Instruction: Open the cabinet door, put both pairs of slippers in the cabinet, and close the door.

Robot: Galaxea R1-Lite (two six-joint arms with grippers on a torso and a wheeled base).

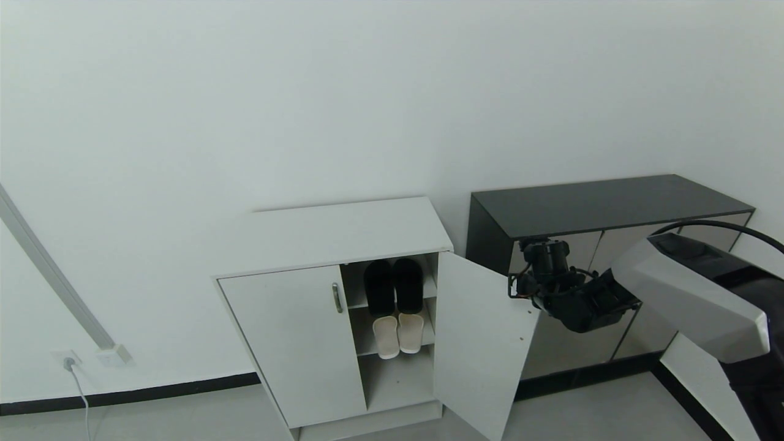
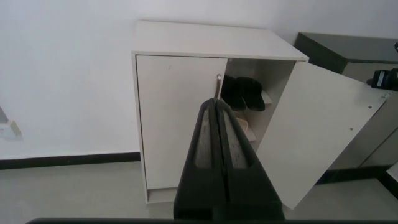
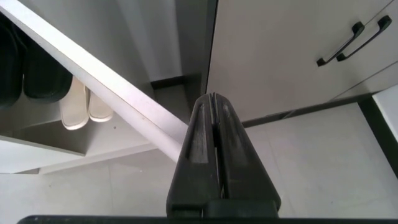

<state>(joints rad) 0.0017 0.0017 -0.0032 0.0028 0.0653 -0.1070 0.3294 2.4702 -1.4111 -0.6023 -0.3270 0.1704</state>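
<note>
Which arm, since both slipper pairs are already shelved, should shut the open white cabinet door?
Likely right. The shut right gripper sits beside the open white cabinet door; the left gripper is back from the cabinet, facing its closed door.

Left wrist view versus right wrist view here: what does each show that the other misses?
Left wrist adds the closed left door with its metal handle and the cabinet top. Right wrist adds black handles on the neighbouring sideboard. Both share the black slippers, white slippers and open right door, seen past the shut left pincer or right pincer.
</note>
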